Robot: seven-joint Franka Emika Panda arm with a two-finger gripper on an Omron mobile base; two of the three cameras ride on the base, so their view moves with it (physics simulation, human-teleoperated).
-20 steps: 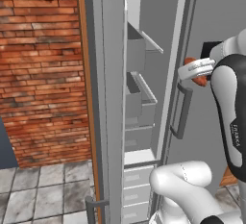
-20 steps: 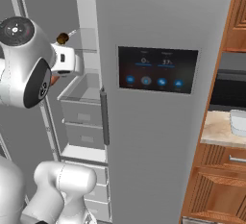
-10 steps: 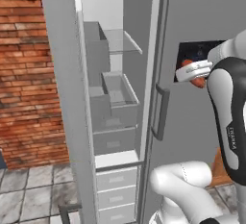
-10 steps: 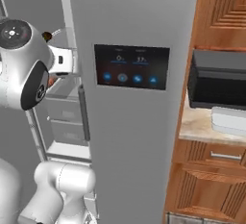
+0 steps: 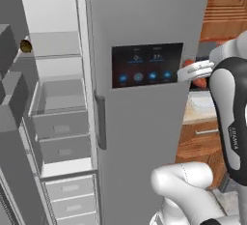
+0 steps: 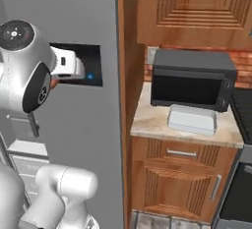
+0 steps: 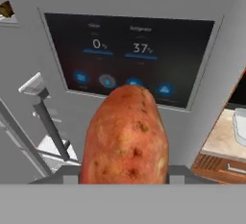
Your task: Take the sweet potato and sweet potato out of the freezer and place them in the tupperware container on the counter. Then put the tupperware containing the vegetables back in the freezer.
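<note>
Inside the open freezer (image 5: 58, 98), a dark brown-red sweet potato (image 5: 25, 46) rests on the upper shelf. The jaws are clamped on an orange-red sweet potato (image 7: 126, 136), speckled and oblong, before the black touch panel (image 5: 147, 64). The pale tupperware container (image 6: 192, 120) sits on the tabletop (image 6: 147, 120) before the microwave (image 6: 193, 79).

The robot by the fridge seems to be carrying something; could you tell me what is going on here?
The gripper is holding an orange-red sweet potato in front of the fridge door's black touch panel. The freezer stands open to the left, with a second, darker sweet potato on a shelf. The tupperware container sits empty on the counter before the microwave.
</note>
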